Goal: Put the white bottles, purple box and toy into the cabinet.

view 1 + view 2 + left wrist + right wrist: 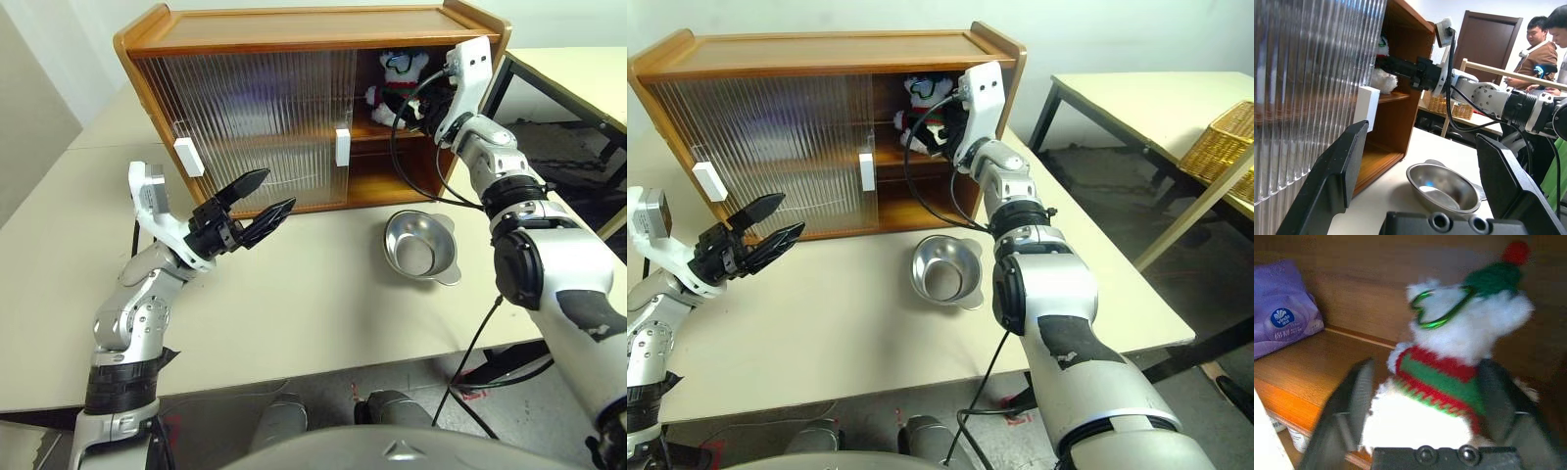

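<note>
While the cabinet (294, 108) stands at the far side of the table (323, 294) with its ribbed doors slid left and the right-hand bay open, the right arm reaches into that bay at upper-shelf height; the purple box (1283, 308) lies on the same shelf, deeper in and well to one side of the toy (1449, 367); the toy sits upright on the shelf, hat uppermost, directly ahead of the right gripper (1422, 396) and between its two fingers, which stand spread on either side of its body rather than pinching it, so by my reading it has been let go and the coming move is a straight pull back out of the bay; the left gripper (257, 211) hovers over the table, fingers apart and empty, much farther from the opening; a metal bowl (419, 247) rests in front of the cabinet; a white cap-like shape (1300, 440) peeps from the lower shelf, too cut off to name, and the bottles are otherwise hidden behind the ribbed doors or the arm.
</note>
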Controlling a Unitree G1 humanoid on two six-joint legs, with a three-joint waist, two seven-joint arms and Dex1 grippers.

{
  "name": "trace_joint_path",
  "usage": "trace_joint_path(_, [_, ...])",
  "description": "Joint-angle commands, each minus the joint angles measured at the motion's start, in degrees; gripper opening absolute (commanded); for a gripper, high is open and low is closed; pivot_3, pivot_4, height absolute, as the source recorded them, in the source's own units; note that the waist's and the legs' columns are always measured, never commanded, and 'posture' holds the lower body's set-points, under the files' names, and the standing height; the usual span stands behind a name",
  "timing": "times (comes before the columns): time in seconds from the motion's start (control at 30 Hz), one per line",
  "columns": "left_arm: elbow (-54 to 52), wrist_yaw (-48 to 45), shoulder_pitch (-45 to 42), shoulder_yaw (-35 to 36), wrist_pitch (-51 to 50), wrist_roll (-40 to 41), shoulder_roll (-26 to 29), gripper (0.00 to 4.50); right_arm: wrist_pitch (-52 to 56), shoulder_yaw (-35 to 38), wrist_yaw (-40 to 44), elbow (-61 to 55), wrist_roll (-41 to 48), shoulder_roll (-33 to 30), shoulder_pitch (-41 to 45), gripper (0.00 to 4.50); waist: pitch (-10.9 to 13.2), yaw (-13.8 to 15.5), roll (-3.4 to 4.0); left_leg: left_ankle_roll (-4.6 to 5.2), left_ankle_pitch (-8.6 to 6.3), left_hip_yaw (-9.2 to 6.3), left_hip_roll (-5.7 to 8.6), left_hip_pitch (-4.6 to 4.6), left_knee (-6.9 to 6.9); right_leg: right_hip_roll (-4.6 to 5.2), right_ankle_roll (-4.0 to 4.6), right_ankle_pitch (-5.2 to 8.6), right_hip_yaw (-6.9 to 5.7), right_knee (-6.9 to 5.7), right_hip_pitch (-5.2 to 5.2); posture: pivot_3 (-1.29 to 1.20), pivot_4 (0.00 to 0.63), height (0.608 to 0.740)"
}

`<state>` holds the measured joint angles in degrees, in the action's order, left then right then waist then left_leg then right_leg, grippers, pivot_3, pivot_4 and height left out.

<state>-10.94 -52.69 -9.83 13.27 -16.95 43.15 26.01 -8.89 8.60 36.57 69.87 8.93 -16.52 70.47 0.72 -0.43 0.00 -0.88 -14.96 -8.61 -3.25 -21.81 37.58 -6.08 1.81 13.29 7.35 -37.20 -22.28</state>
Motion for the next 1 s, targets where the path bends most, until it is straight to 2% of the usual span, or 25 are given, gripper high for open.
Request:
trace_joint_path(0.03, [0.16, -0.17, -0.31, -0.04, -0.01, 0.11, 0.05, 4.5, -0.11, 0.27, -0.06, -0.04, -0.56, 0.13, -0.14, 4.47, 0.0, 0.14, 0.0, -0.04, -0.03, 0.01, -0.02, -0.05, 0.0, 0.0, 0.0, 0.0, -0.02, 0.0, -0.06, 0.02, 0.0, 0.74])
trace_joint_path(0.33, [0.9, -0.58, -0.88, -0.51, -0.02, 0.02, -0.22, 4.5, -0.02, 1.1, 2.06, -4.15, 0.76, -2.32, -0.83, 4.47, 0.0, 0.14, 0.0, -0.05, -0.14, 0.02, -0.04, -0.05, 0.08, -0.05, -0.02, 0.0, -0.06, -0.01, -0.05, 0.01, 0.0, 0.74])
trace_joint_path(0.6, [1.98, -1.25, -1.53, -1.05, 0.19, -0.22, -0.79, 4.5, 6.0, 1.78, 4.52, -19.44, 3.73, -4.11, -6.84, 4.47, 0.0, 0.03, -0.01, 0.01, -0.08, 0.09, -0.01, 0.05, 0.27, -0.15, -0.09, -0.16, -0.07, -0.01, 0.13, -0.01, 0.0, 0.74])
trace_joint_path(0.8, [2.6, -1.75, -1.91, -1.3, 0.36, -0.32, -1.07, 4.5, 23.24, 3.2, 8.27, -42.89, 11.84, -8.26, -19.25, 4.47, -0.03, 0.15, -0.05, 0.02, -0.02, 0.37, 0.12, 0.08, 0.38, -0.23, -0.03, -0.18, -0.22, -0.01, 0.24, -0.02, 0.0, 0.74])
trace_joint_path(0.9, [2.62, -1.94, -1.86, -1.29, 0.33, -0.29, -1.04, 4.5, 30.62, 4.82, 7.74, -50.95, 16.23, -10.04, -24.17, 4.47, -0.03, 0.03, -0.05, -0.03, 0.01, 0.48, 0.27, 0.21, 0.37, -0.29, -0.04, -0.18, -0.16, -0.01, 0.37, -0.03, 0.0, 0.74])
trace_joint_path(1.0, [2.74, -2.32, -1.79, -1.26, 0.06, -0.19, -0.78, 4.5, 42.33, 8.95, 9.2, -60.5, 24.22, -14.05, -33.2, 4.47, -0.03, -0.01, -0.1, -0.03, 0.02, 0.56, 0.3, 0.57, 0.34, -0.38, -0.62, 0.19, -0.09, -0.01, 0.76, -0.04, 0.0, 0.74])
